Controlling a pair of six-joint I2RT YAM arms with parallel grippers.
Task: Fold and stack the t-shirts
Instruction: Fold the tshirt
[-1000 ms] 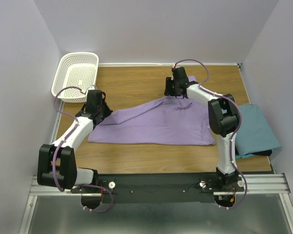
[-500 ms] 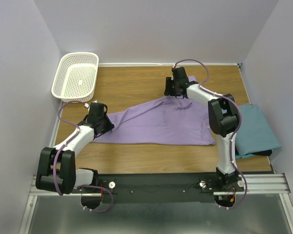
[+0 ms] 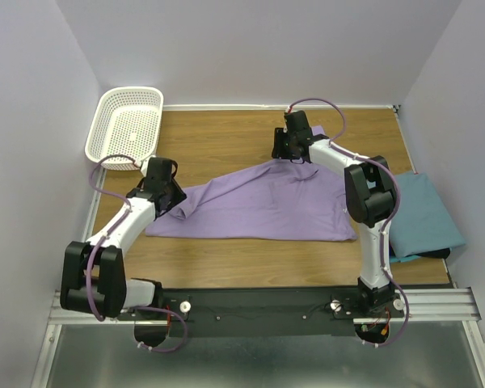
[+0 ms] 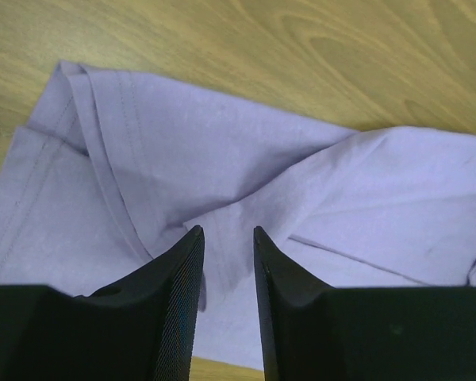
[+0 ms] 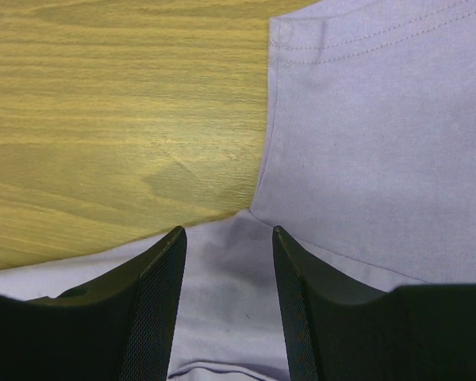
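**Both grippers over the lavender shirt.** We see the left gripper [image 4: 228, 235] low over the left end of the lavender t-shirt [image 3: 259, 206]. Its jaws are parted by a narrow gap, with cloth lying below them and nothing clamped. The fabric around it is rumpled: a stitched hem runs up to the left and a loose fold crosses to the right.

The right gripper [image 5: 228, 232] hangs at the far side of the same shirt. Its jaws are apart and empty over the notch where a sleeve meets the body, with bare table [image 3: 226, 137] to its left.

Farther out, the shirt lies spread across the middle of the table, not yet folded. The teal t-shirt [image 3: 424, 214] rests as a flat packet at the right edge, and the white basket [image 3: 125, 125] stands at the far left corner.

We judge the step in hand to be laying out the lavender shirt before its first fold. The next move calls for each gripper to close on an edge or corner. Both must then carry the cloth across together so that the fold lands flat.
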